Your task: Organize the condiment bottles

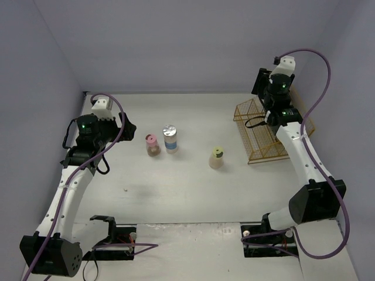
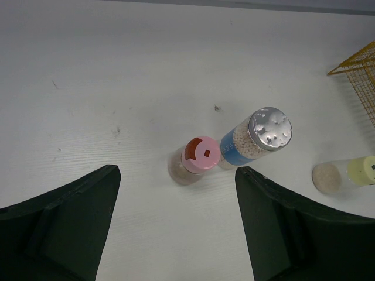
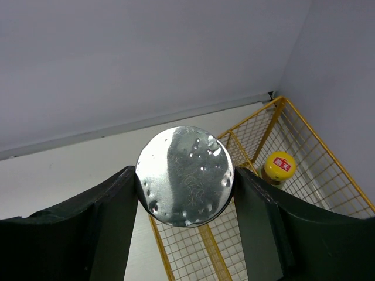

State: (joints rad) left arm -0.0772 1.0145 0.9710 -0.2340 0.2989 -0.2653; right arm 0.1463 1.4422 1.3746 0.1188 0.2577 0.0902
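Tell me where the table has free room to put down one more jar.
Free: the table in front of the jars, and between the silver-lidded jar and green-lidded jar. Crowded: pink-lidded jar beside the silver one.

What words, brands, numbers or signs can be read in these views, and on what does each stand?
None can be read for certain.
Red sticker on the yellow-capped bottle in the gold wire basket: white marks, too small to read.
Blue-and-white label on the standing silver-lidded jar: blurred.
Shiny lid of the held silver-lidded jar: no writing.
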